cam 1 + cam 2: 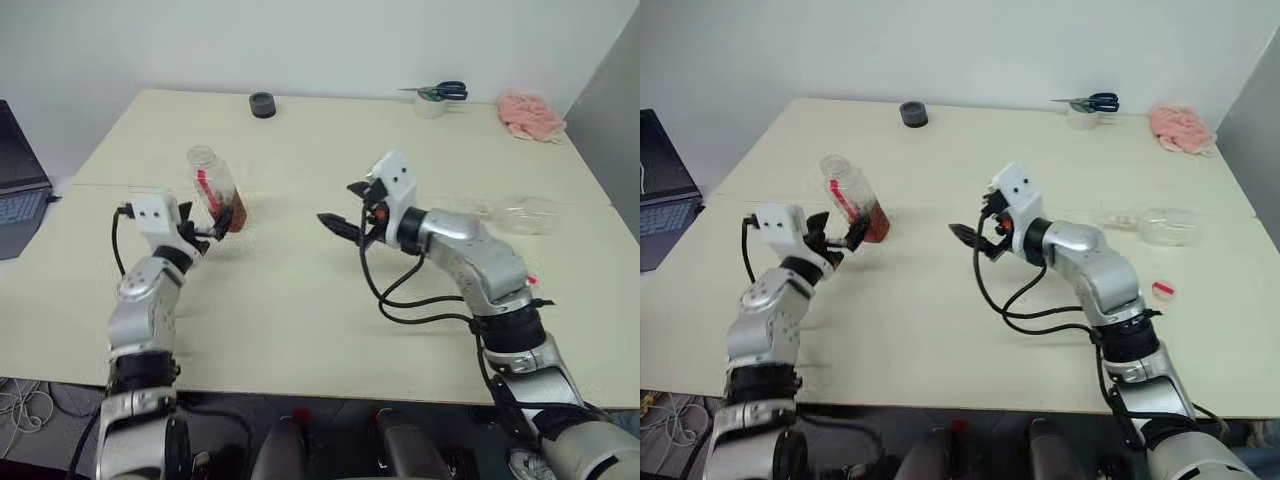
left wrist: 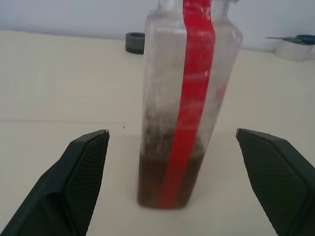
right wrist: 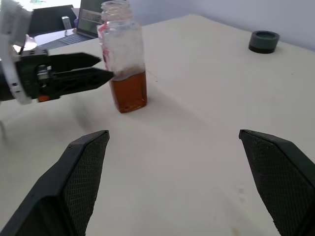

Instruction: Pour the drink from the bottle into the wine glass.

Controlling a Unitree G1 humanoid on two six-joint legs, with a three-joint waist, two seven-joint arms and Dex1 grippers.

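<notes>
Two cream-coloured rectangular tables pushed together carry one small clear plastic bottle [image 1: 217, 190] with squarish sides and a red vertical label strip, standing uncapped on the left half with a shallow layer of amber-brown drink [image 3: 128, 91] at its bottom. One clear stemmed wine glass [image 1: 1160, 224] lies on its side well to the right, with one small red-and-white cap [image 1: 1163, 290] nearer the front edge. At the far edge sit one dark round ring [image 1: 262, 104], one pair of blue-handled scissors [image 1: 440, 92] and one pink crumpled cloth [image 1: 532, 116]; one laptop [image 1: 18, 180] sits off the left side. The left gripper [image 2: 172, 135] points level at the bottle, jaws wide apart on either side without touching. The right gripper [image 3: 174, 135], mid-table, points left toward the bottle, jaws spread and empty.
</notes>
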